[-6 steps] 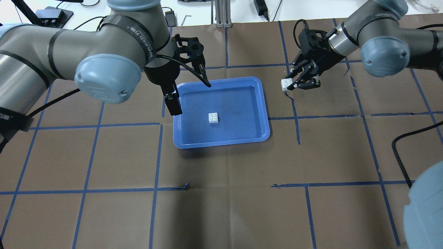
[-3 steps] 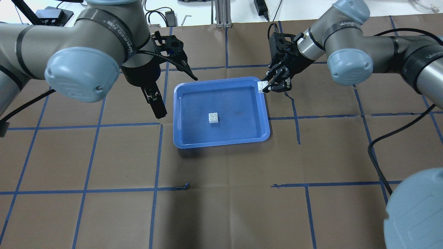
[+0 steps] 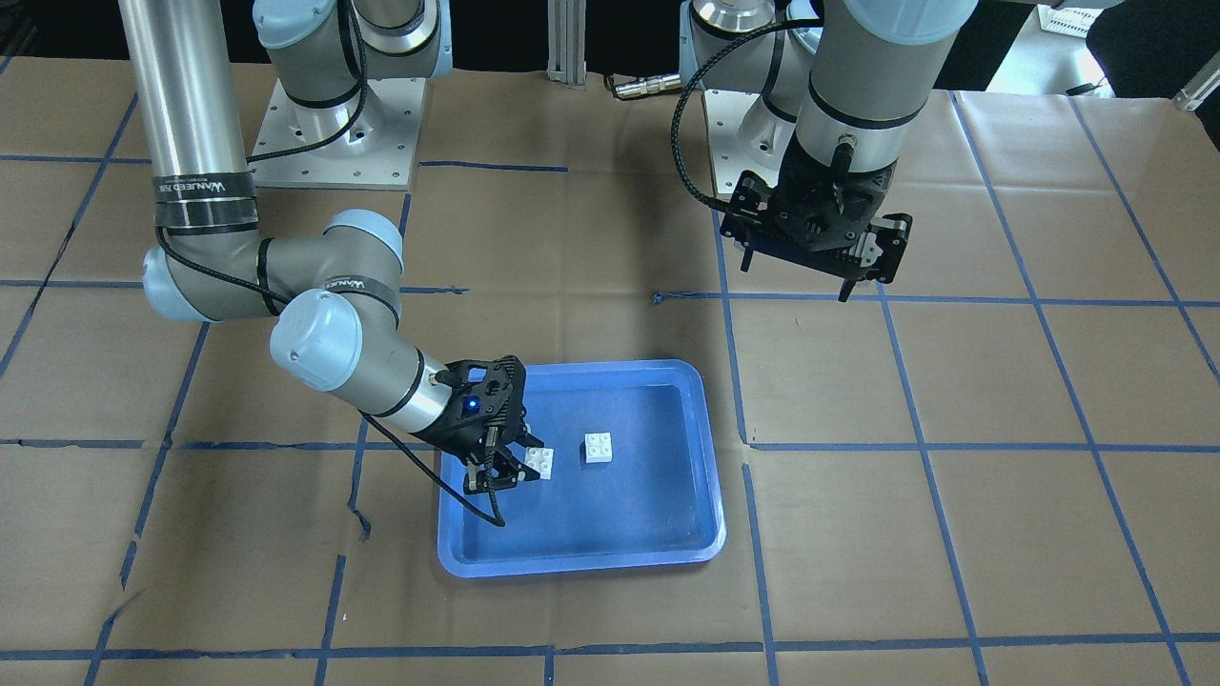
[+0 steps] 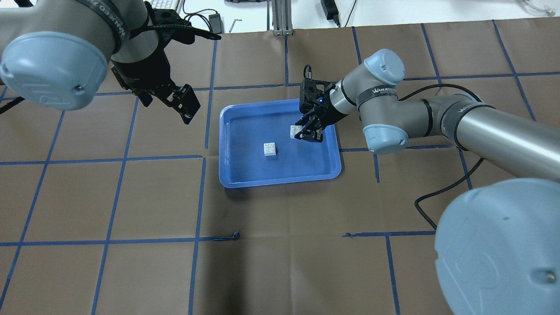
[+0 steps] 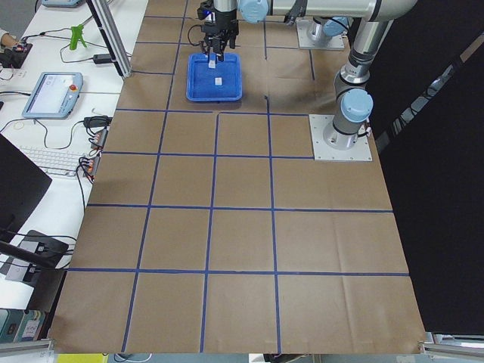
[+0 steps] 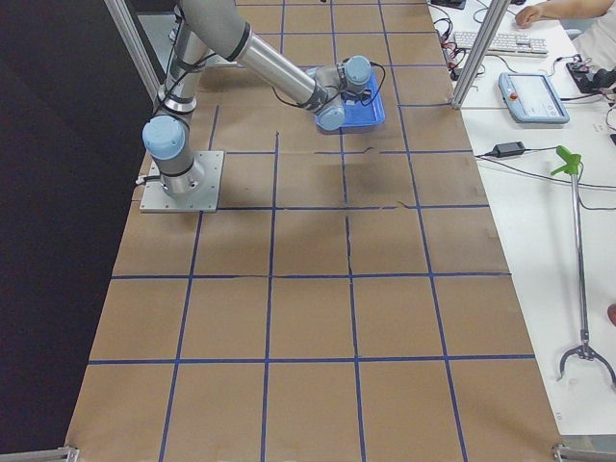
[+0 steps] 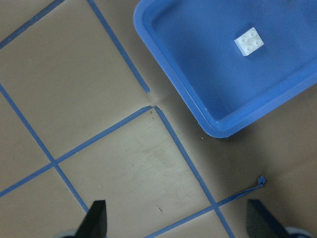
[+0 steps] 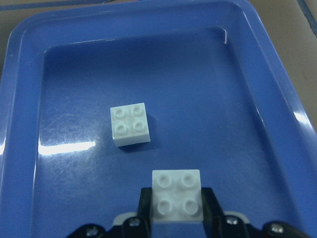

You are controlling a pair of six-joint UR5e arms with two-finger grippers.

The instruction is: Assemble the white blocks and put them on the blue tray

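Note:
The blue tray [image 4: 280, 180] lies mid-table. One white block [image 4: 270, 149] sits studs-up on its floor, also in the front view [image 3: 599, 447] and the left wrist view [image 7: 249, 41]. My right gripper [image 4: 302, 134] is shut on the second white block [image 4: 295, 131], held studs-up just above the tray floor, right of the loose block and apart from it. The right wrist view shows the held block [image 8: 177, 194] in front of the loose one [image 8: 130, 124]. My left gripper [image 4: 187, 108] is open and empty, raised over the paper left of the tray [image 7: 173, 79].
Brown paper with a blue tape grid [image 4: 201, 197] covers the table. A black cable [image 4: 442, 192] trails from the right arm across the paper right of the tray. The right arm's wrist [image 4: 385, 131] hangs beside the tray's right rim.
My right gripper has carried its white block leftward from beside the tray's right rim to over the tray floor. My left arm has drawn back left, away from the tray.

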